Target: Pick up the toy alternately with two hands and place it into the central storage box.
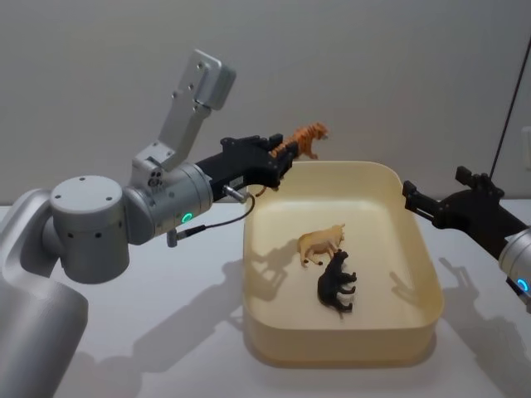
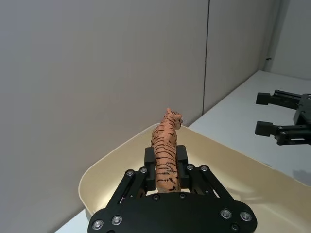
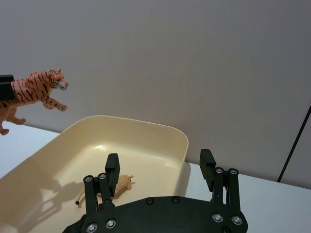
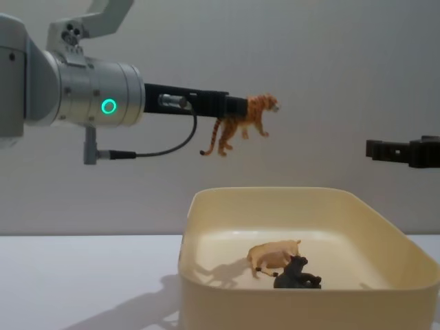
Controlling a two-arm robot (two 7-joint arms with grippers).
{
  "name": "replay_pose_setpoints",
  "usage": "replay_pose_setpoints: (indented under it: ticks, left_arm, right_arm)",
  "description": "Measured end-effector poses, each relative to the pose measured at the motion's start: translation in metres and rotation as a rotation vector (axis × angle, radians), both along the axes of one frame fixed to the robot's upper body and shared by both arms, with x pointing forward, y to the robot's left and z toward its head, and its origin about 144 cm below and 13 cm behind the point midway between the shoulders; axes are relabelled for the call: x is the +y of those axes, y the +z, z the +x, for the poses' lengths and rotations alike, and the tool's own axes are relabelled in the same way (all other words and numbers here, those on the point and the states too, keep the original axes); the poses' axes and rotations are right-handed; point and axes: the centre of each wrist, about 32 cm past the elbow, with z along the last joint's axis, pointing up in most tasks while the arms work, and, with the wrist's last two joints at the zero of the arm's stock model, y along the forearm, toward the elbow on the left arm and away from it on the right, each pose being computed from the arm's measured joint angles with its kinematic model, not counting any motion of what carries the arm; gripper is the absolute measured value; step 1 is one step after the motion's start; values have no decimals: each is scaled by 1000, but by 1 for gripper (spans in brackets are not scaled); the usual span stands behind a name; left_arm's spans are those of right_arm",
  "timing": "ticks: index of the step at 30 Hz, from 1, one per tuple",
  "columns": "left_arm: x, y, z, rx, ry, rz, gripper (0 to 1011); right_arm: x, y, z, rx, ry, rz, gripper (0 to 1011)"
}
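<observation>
Left gripper (image 2: 166, 167) pinching the striped toy tiger (image 2: 165, 151) by its hindquarters, holding it high over the far left corner of the central storage box (image 1: 419, 249), tan lion (image 1: 322, 243) and black panther (image 1: 337, 284) lying inside, right gripper (image 3: 160, 171) hanging spread, holding nothing, over the box's right rim.

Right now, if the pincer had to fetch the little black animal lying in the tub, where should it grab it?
Probably across the trunk, coming straight down from above. The black animal lies on its side on the tub floor with its legs sticking out, and the tan animal presses against one end, so the pincer should straddle the body's narrow width.
</observation>
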Motion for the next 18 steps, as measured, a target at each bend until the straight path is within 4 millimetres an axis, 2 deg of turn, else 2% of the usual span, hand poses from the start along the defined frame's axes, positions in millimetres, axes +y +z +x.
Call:
replay_pose_setpoints:
  ticks: [9,12,13,16,18]
  left_arm:
    - [-5,-5,6,-13,-42,-1,235]
    - [-7,-7,7,-21,-52,-2,288]
    - [-7,-7,8,-25,-56,-3,340]
    - [-9,-9,9,-30,-62,-3,399]
    - [-9,-9,10,-32,-65,-4,476]
  right_arm:
    - [0,0,0,0,0,0,1001]
    - [0,0,0,0,0,0,1001]
    - [0,0,0,0,0,0,1001]
    - [0,0,0,0,0,0,1001]
    - [0,0,0,0,0,0,1001]
